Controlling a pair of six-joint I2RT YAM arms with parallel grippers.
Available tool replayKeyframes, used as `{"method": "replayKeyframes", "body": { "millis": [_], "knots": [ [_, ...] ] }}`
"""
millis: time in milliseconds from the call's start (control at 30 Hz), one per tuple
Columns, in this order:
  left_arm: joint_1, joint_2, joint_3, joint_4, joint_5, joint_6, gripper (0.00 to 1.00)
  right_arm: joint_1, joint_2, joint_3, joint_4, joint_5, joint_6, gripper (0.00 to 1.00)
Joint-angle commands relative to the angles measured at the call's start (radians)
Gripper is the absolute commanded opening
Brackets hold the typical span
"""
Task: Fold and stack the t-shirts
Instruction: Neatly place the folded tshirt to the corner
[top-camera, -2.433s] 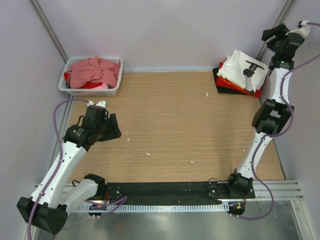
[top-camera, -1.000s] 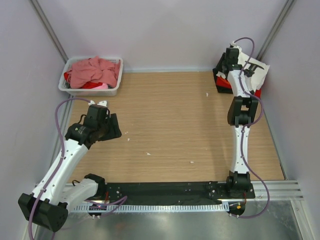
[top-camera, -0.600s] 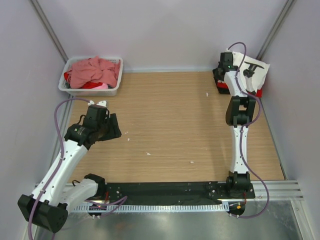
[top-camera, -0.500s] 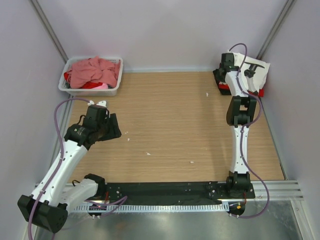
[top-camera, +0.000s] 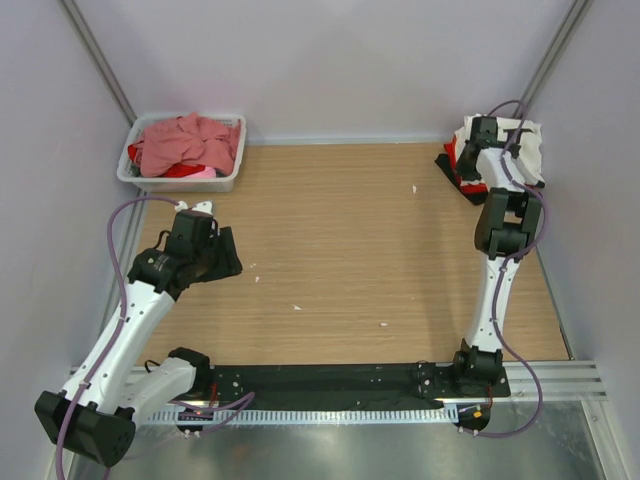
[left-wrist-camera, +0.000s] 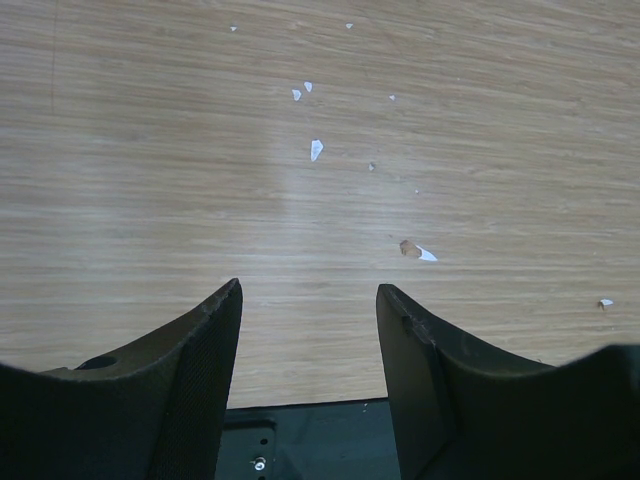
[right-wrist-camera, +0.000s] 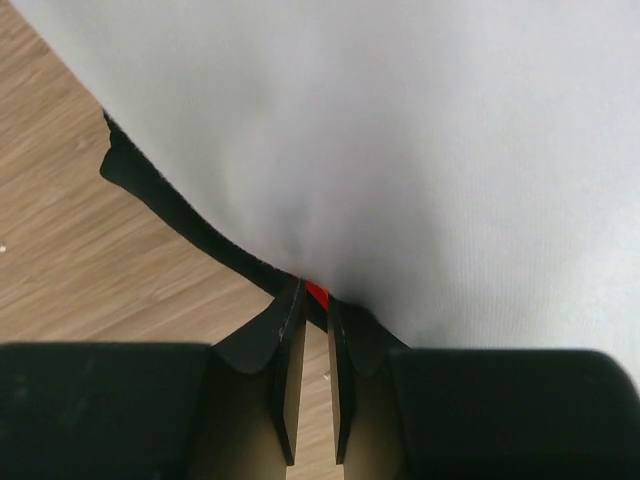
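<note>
folded stack (top-camera: 530, 150) begun; shirts (top-camera: 185, 140) wait in tub (top-camera: 180, 184)
right gripper (right-wrist-camera: 313, 290) nearly pressed together at stack edge, left gripper (left-wrist-camera: 308, 300) spread

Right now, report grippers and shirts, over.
Left gripper open over table. Right gripper nearly shut at stack edge, grip unclear. White shirt tops black shirt; pink shirts heaped in tub. No obstruction seen.
</note>
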Motion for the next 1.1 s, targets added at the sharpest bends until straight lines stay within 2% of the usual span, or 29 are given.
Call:
{"method": "replayKeyframes", "body": {
  "millis": [0,33,133,167,200,267,333,367,500,633,867,1067],
  "knots": [
    [-0.003,-0.022,0.003,0.027,-0.021,0.002,0.57,0.033,-0.105,-0.047,-0.021,-0.100,-0.022,0.22],
    [-0.003,-0.022,0.001,0.027,-0.023,0.002,0.57,0.047,-0.119,-0.044,-0.021,-0.122,-0.033,0.24],
    [-0.003,-0.022,0.001,0.028,-0.021,0.002,0.57,0.086,-0.187,-0.035,-0.018,-0.244,-0.010,0.46],
    [-0.003,-0.022,0.004,0.028,-0.021,0.002,0.57,0.087,-0.213,-0.045,0.008,-0.253,0.025,0.56],
    [-0.003,-0.022,0.003,0.025,-0.021,0.002,0.57,0.092,-0.254,-0.077,0.022,-0.251,0.039,0.61],
    [-0.003,-0.024,0.003,0.025,-0.021,0.002,0.58,0.095,-0.289,-0.104,0.051,-0.201,0.050,0.73],
    [-0.003,-0.033,0.004,0.028,-0.023,0.002,0.57,0.121,-0.290,-0.093,0.037,-0.139,0.026,0.77],
    [-0.003,-0.036,0.003,0.028,-0.023,0.002,0.58,0.138,-0.279,-0.049,-0.012,-0.015,0.003,0.80],
    [-0.003,-0.045,0.003,0.033,-0.014,0.005,0.58,0.211,-0.182,0.057,-0.116,0.186,-0.109,0.83],
    [-0.003,-0.055,0.001,0.033,-0.003,0.008,0.58,0.231,-0.098,0.109,-0.110,0.231,-0.119,0.83],
    [-0.003,-0.070,0.001,0.038,0.005,0.011,0.58,0.234,0.111,0.359,-0.038,0.313,-0.175,0.82],
    [-0.003,-0.064,0.001,0.036,0.000,0.011,0.58,0.230,0.178,0.380,0.064,0.389,-0.208,0.81]
  ]
}}
